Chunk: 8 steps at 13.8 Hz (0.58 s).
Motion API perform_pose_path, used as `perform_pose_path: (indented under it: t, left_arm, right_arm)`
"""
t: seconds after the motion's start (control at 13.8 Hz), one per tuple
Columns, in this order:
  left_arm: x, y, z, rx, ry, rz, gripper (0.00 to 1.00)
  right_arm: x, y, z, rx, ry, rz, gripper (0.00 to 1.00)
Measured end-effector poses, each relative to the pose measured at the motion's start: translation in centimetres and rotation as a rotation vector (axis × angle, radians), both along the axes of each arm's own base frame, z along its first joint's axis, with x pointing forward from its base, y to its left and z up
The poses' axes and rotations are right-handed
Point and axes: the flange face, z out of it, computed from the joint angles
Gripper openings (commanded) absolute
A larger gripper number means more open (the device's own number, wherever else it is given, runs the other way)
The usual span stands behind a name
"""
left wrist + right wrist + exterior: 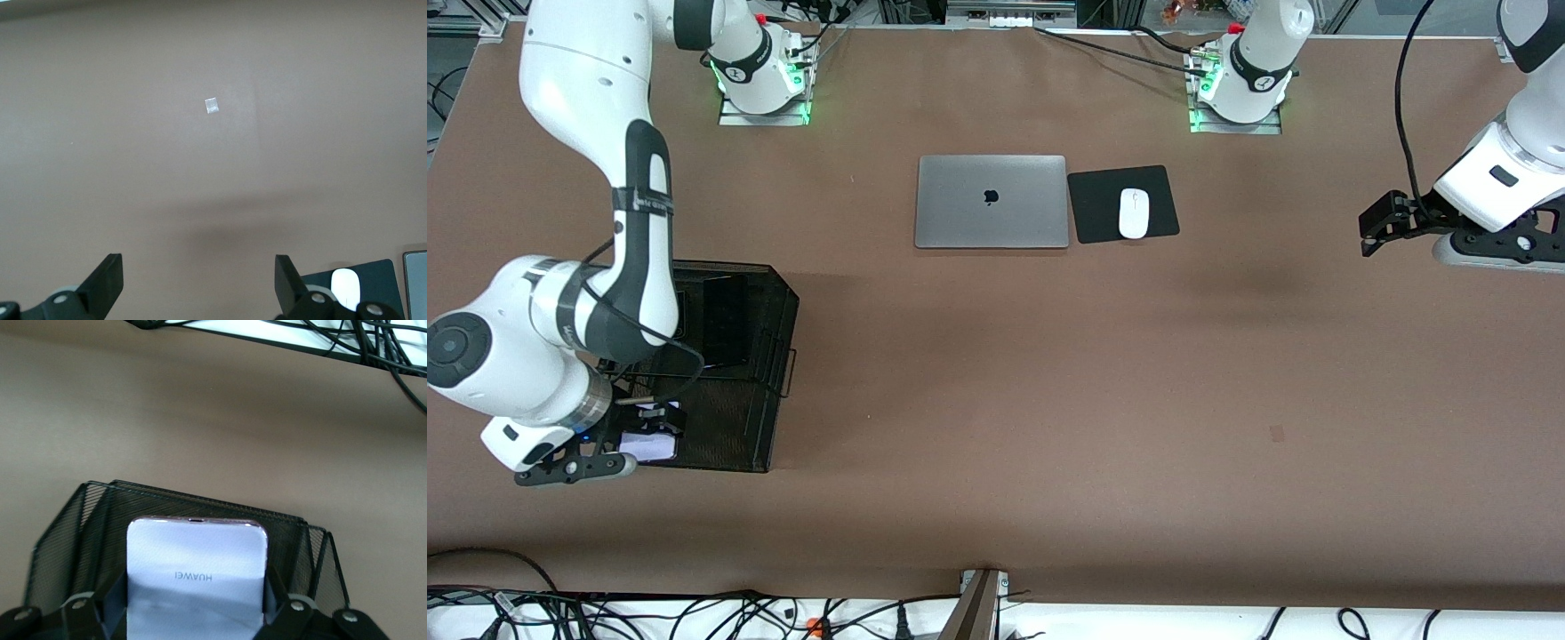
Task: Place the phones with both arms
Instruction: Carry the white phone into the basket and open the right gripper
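Over the mesh rack [734, 356], the right gripper [197, 613] clamps the lavender phone [195, 570], not yet slotted. A black phone [725, 320] already stands in the rack; well away, the left gripper [199, 280] waits with jaws apart, holding nothing.

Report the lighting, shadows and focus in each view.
Front view: even overhead light, soft arm shadows across the brown table, green glow at both bases. Left wrist view: a blurred dark band of shadow above the open left gripper. Right wrist view: the pale phone in the right gripper is sharp, cables slightly soft.
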Motion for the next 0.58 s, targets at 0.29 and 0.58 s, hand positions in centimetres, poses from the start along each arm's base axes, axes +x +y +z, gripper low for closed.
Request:
perform_pose_path:
  t: [0.29,0.58]
  left_arm:
    - [0.0,-0.1,0.0,0.000,-0.001,-0.001,1.00]
    - [0.0,-0.1,0.0,0.000,-0.001,-0.001,1.00]
  right_arm:
    - [-0.1,0.7,-3.6,0.012,0.046,0.017,0.00]
    - [-0.6,-0.2,-7.6,0.046,0.096,-0.017,1.00]
